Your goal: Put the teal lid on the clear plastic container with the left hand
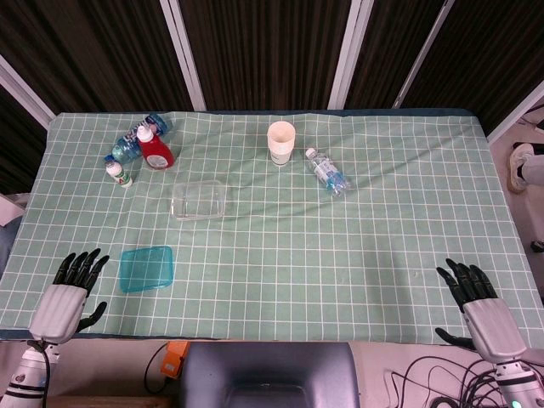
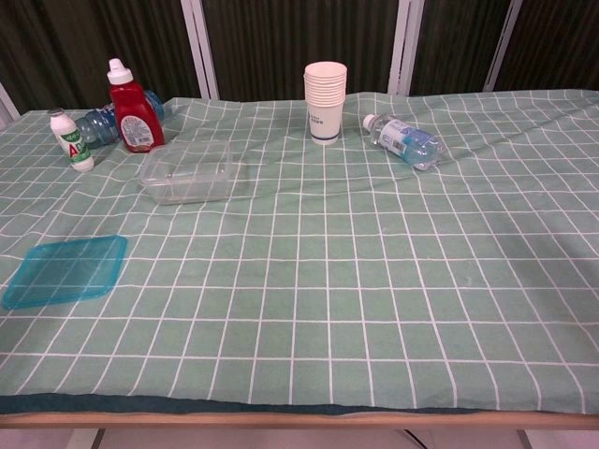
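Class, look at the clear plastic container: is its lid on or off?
Off. The clear plastic container sits open-topped, while the teal lid lies flat on the tablecloth, apart from it.

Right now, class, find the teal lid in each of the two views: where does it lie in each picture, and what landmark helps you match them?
Head view: the teal lid lies flat at lower left, just right of the left hand.
Chest view: it lies at the left edge, near the table's front.
Shared landmark: the clear plastic container, farther back and slightly right of the lid in both views.
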Available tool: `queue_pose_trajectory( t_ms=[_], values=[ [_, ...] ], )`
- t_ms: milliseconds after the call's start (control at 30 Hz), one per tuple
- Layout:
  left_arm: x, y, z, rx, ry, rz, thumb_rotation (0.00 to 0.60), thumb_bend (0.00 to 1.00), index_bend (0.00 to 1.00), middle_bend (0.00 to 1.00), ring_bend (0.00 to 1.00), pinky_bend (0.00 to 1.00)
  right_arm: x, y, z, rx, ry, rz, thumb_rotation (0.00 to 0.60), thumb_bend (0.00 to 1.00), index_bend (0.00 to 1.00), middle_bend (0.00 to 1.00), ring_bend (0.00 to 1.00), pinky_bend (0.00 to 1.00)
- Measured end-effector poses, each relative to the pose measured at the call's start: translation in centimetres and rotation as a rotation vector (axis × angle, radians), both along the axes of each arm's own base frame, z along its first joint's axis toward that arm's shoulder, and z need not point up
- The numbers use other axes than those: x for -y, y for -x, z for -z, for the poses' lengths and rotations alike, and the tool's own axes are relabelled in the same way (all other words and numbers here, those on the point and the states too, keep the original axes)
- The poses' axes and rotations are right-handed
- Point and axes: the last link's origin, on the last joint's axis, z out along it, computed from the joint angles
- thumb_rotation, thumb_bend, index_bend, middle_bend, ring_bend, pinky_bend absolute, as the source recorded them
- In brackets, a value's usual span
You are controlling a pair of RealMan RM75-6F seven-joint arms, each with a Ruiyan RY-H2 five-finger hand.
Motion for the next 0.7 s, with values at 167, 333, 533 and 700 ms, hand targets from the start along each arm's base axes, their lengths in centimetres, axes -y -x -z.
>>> queue_pose_trajectory(
  t_ms=[167, 333, 533, 700],
  values=[
    [-0.2, -0.1, 0.4, 0.002, 0.018, 0.009, 0.600, 0.30, 0.00, 0.00, 0.00, 0.00, -0.1, 0.1, 0.0, -0.001, 0.000, 0.005, 0.600, 0.13, 0.00, 0.00, 0.00, 0.00],
    [-0.4, -0.6, 1.2, 0.059, 0.093, 0.038, 0.600, 0.26, 0.00, 0.00, 0.00, 0.00, 0.1, 0.2, -0.1, 0.006, 0.000, 0.012, 0.600, 0.13, 0.00, 0.00, 0.00, 0.00],
    [-1.9, -0.9, 3.1, 0.212, 0.243, 0.076, 0.600, 0.22, 0.00, 0.00, 0.00, 0.00, 0.7, 0.5, -0.1, 0.007, 0.003, 0.036, 0.600, 0.13, 0.00, 0.00, 0.00, 0.00],
    [-4.9, 0.1, 5.1, 0.296, 0.355, 0.063, 0.600, 0.20, 0.00, 0.00, 0.00, 0.00, 1.2, 0.6, 0.5, -0.011, -0.011, 0.053, 0.600, 0.13, 0.00, 0.00, 0.00, 0.00]
  ],
)
